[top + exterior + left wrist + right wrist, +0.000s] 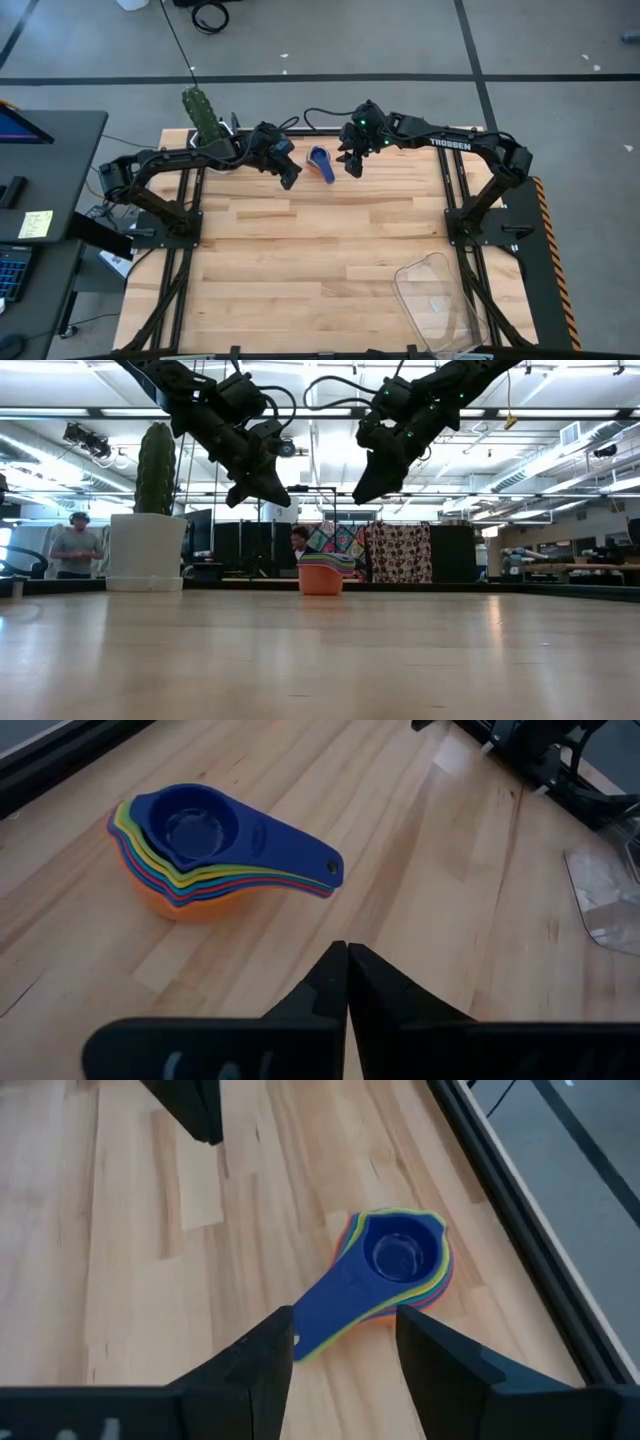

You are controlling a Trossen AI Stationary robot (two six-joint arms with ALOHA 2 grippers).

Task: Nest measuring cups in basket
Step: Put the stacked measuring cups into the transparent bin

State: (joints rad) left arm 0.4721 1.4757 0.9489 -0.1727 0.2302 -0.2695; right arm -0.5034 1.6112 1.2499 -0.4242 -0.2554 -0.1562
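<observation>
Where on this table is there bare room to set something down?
The wide middle, between the stacked measuring cups at the far edge and the basket at the near right corner, lies bare. The far edge is crowded: cactus pot, left gripper, right gripper.

Two black jointed arms (455, 150), white "TROSSEN" lettering, looped black cables.

Grey floor (400, 40) — ceiling strip lights (560, 412)
</observation>
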